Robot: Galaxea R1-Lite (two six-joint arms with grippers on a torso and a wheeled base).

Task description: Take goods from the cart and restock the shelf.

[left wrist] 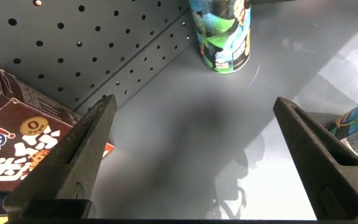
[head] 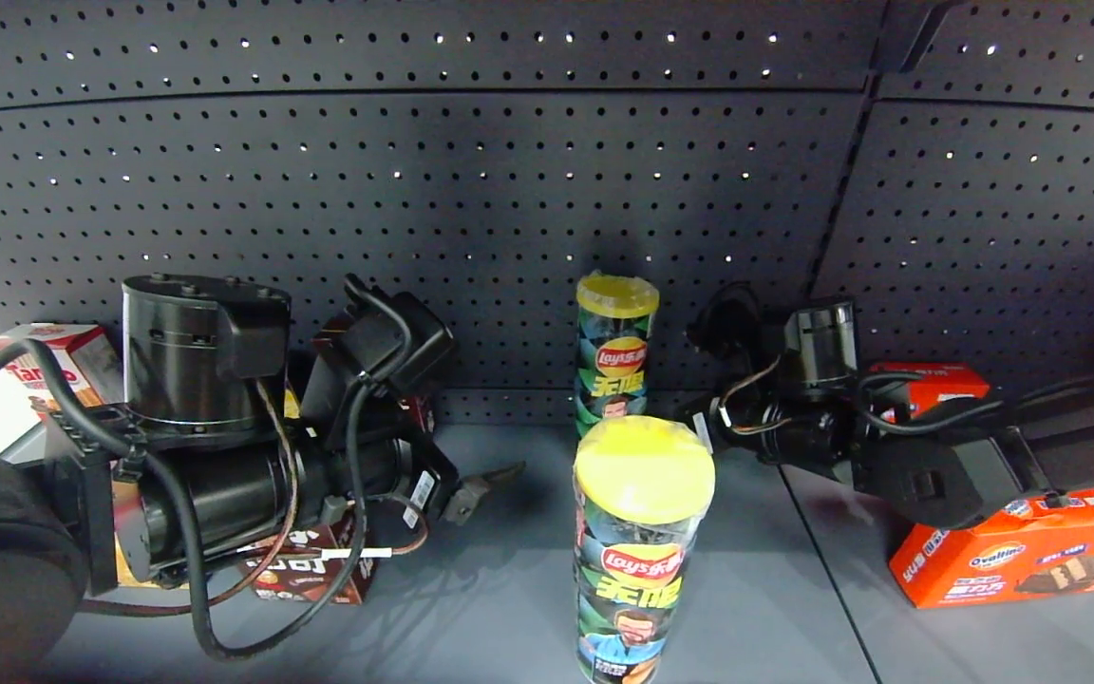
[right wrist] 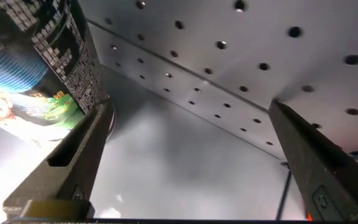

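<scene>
Cans stand in single file, apparently to fill shelf depth: front can (head: pixel 644 551) directly ahead of rear can (head: pixel 615 356). Left gripper (left wrist: pixel 194 104) and right gripper (right wrist: pixel 189 107), both spread and empty, flank the rear can.

Two chip cans on a grey shelf (head: pixel 509 589), with a robot arm on each side.

The front chip can (head: pixel 644 551) stands up straight and has a yellow lid. The back chip can (head: pixel 615 356) stands at its 12 o'clock, near the black wall with holes (head: pixel 471 190). The left arm (head: pixel 224 475) is at 9 o'clock, over a brown box (head: pixel 305 575). The right arm (head: pixel 822 408) is at 2 o'clock, with a red box (head: pixel 932 380) behind it. A big orange box (head: pixel 1022 546) lies at 3 o'clock.
</scene>
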